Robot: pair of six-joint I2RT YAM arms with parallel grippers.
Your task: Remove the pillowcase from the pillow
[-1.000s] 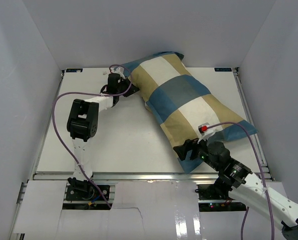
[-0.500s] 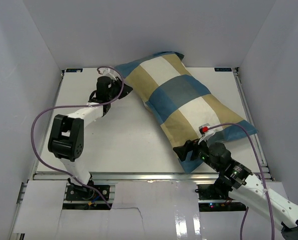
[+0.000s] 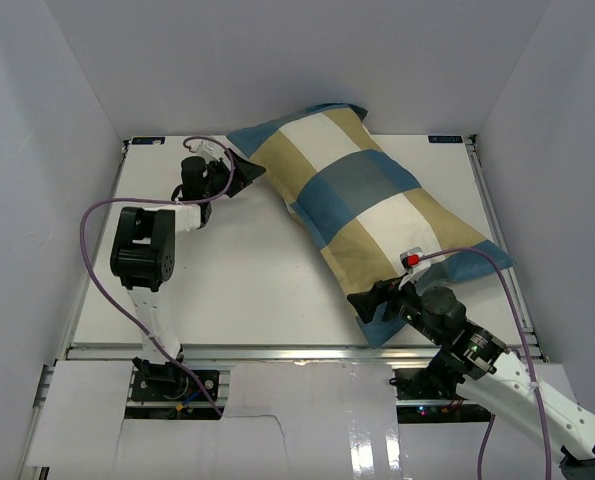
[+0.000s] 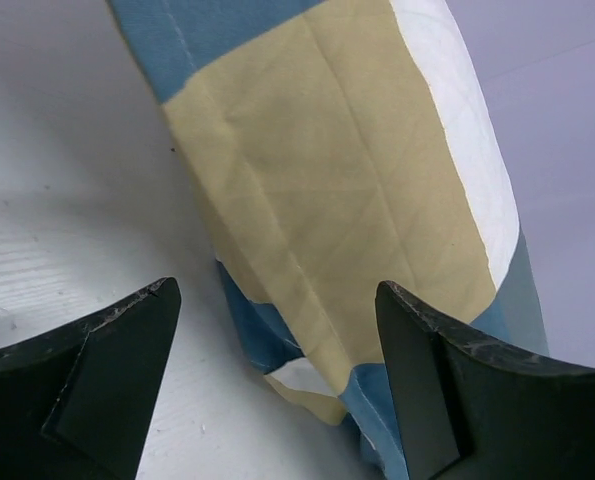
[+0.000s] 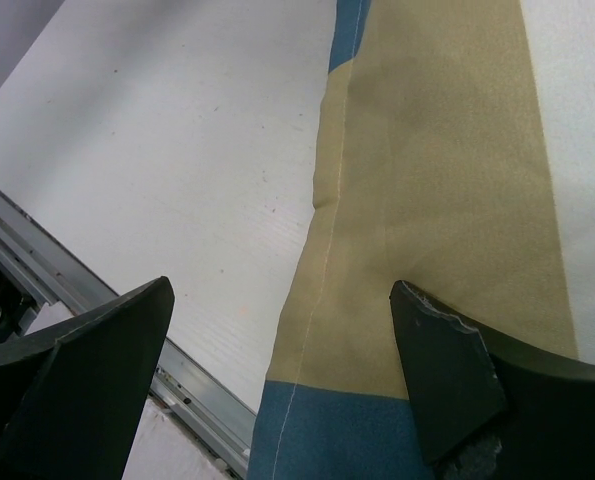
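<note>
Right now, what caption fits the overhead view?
Open left gripper and right gripper at opposite ends of the diagonal pillowcase.

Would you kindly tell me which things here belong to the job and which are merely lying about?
Job: pillowcase; pillow, hidden inside it; left end effector; right end effector.
Incidental: table; purple cables; enclosure walls.

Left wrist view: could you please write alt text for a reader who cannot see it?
A pillowcase in blue, tan and cream blocks rises from a white table and fills the middle and top of the picture. The left claw is open, its two dark fingers at the bottom corners, with the pillowcase's lower corner between them.
</note>
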